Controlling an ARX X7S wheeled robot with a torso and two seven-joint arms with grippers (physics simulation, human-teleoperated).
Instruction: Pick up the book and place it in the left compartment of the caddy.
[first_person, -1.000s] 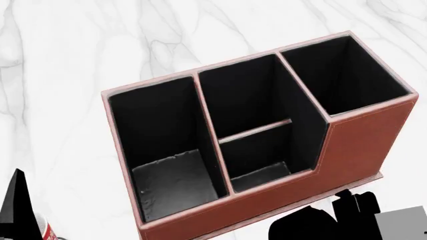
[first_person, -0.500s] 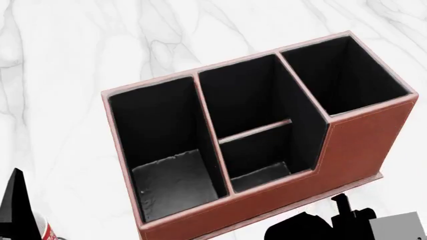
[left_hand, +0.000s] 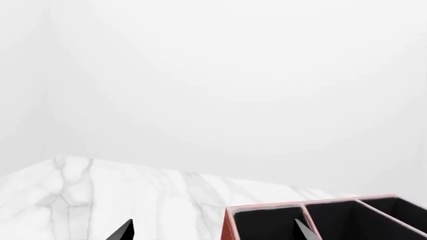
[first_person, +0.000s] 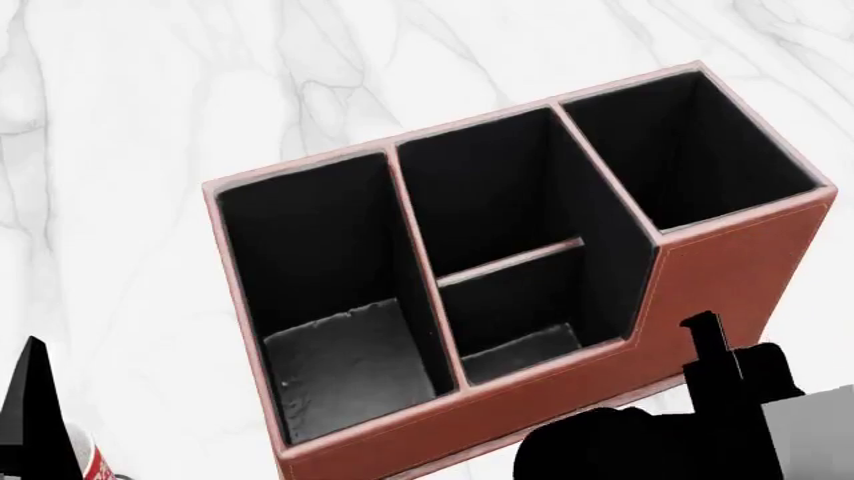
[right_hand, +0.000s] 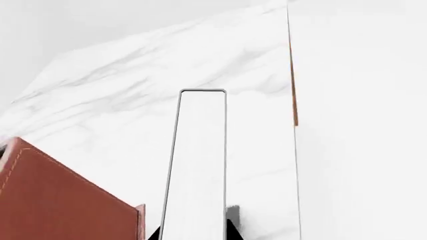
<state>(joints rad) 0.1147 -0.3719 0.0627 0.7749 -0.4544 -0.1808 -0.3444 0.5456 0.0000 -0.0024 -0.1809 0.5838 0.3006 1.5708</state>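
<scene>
Book (right_hand: 197, 165) clamped edge-on in right hand (right_hand: 193, 232); left hand (left_hand: 210, 231) open, empty, beside caddy (first_person: 721, 290).

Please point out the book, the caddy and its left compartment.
book (right_hand: 197, 165): right wrist view, white page edge.
caddy (first_person: 727, 275): head view, brown front wall.
left compartment (first_person: 350, 365): head view, greyish floor.

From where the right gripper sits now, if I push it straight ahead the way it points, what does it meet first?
Judging by the right wrist view, nothing soon: the book held in the right gripper points over bare marble tabletop. The caddy sits off to one side of that line. Depth is hard to judge.
</scene>
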